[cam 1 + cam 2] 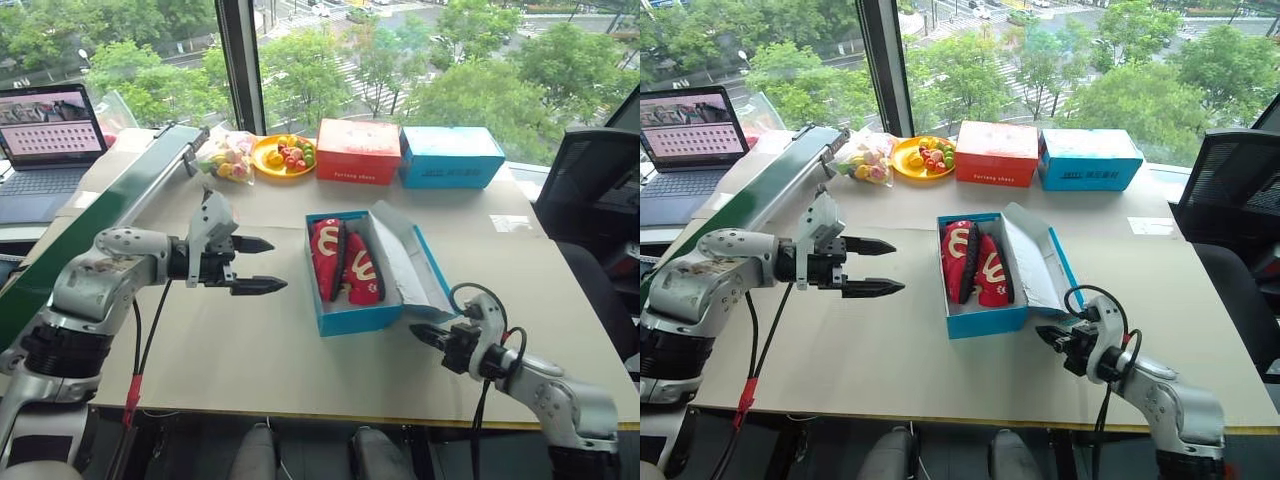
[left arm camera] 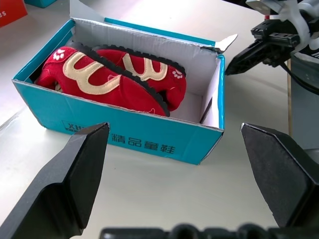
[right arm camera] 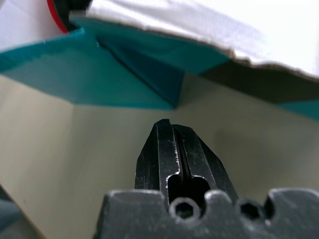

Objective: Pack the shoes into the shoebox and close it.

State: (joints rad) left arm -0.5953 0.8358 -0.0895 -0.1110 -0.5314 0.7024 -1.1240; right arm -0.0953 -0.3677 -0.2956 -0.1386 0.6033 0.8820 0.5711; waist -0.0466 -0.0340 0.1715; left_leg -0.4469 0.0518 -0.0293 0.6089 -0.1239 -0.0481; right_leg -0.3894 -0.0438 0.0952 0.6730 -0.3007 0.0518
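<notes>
— Since both shoes (image 1: 345, 262) lie inside the shoebox (image 1: 362, 312), only closing remains?
— Yes. The right gripper (image 1: 421, 334), clenched empty, sits low beside the hanging lid (image 1: 402, 258); it must lift that over. The left gripper (image 1: 262, 265) hovers spread wide.

Behind the open shoebox (image 1: 352, 312) holding two shoes (image 1: 345, 262) stood two closed boxes (image 1: 358, 152), one plate (image 1: 272, 158), one laptop (image 1: 45, 150).

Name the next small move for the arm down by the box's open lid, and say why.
Probably slide the shut right end effector under the free edge of the white-lined hinged lid and lift it. Both bright red shoes already lie inside the bright blue cardboard shoebox, the lid hangs open toward that side, and the fingertips sit low beside it.
</notes>
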